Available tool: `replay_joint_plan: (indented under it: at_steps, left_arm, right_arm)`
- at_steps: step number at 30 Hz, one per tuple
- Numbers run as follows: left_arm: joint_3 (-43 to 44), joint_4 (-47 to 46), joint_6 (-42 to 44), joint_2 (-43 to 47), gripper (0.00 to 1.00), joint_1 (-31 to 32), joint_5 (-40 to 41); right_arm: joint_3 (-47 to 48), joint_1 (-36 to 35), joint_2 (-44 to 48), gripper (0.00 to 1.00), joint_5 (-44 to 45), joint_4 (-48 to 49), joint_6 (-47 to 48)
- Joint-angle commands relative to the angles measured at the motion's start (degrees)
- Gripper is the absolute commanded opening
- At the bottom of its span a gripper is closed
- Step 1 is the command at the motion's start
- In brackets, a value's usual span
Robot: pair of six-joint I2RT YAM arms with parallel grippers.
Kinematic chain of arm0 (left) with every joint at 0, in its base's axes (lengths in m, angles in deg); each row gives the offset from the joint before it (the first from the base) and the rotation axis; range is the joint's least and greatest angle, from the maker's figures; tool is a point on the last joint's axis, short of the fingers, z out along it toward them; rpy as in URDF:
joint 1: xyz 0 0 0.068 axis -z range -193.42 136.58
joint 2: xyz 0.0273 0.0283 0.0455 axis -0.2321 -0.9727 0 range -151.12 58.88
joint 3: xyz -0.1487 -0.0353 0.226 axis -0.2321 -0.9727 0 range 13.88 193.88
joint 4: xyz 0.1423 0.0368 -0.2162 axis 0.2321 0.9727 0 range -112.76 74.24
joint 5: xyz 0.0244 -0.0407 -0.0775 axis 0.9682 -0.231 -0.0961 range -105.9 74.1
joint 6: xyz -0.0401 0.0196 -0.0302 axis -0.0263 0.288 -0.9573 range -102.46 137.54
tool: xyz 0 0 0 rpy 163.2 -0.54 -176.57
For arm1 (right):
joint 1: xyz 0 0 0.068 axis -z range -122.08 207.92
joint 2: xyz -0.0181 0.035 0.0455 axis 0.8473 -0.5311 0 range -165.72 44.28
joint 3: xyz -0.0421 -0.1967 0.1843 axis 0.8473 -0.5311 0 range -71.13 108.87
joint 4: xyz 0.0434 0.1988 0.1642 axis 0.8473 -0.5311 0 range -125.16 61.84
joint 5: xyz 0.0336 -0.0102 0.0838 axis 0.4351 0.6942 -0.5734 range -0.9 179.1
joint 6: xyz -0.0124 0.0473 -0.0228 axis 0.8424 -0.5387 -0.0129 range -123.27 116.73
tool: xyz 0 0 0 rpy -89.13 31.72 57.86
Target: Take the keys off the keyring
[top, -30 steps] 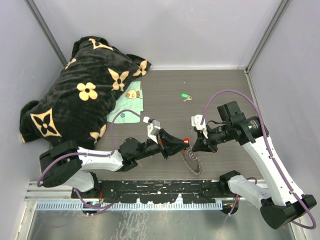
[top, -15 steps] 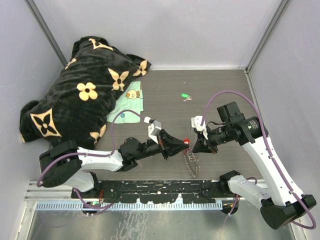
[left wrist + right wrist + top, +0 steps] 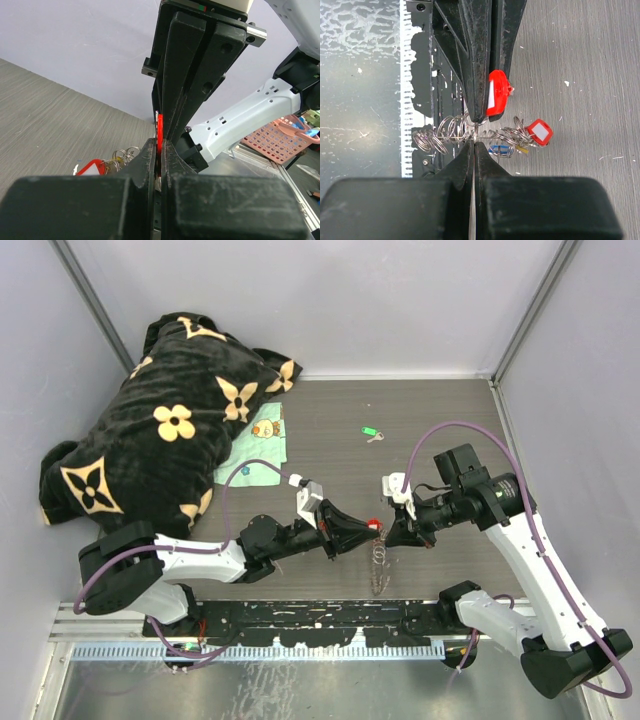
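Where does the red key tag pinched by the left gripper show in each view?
Top external: red tag, centre, at the tip of the left gripper.
Left wrist: red tag, a sliver at centre.
Right wrist: red tag, upper centre.
Shared landmark: the keyring, beside it throughout.

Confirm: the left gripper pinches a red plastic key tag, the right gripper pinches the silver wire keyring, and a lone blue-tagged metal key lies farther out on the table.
Not quite: the lone key has a green tag, not blue, as the top external view shows. The left gripper does pinch the red plastic key tag, and the right gripper the silver wire keyring.
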State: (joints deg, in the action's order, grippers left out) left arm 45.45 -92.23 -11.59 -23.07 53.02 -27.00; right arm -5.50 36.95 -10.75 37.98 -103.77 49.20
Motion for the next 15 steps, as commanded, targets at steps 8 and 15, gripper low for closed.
replay_joint_plan:
  at_steps: [8,15]
  left_arm:
    - [-4.1,-6.1,3.1,5.2,0.32,0.2,2.1]
    - [-5.9,-2.5,9.2,9.8,0.32,0.3,0.2]
  right_arm:
    - [2.7,-1.5,-0.2,0.01,-0.6,-1.7,0.6]
    - [3.2,-2.8,-0.5,0.01,0.4,-2.1,0.8]
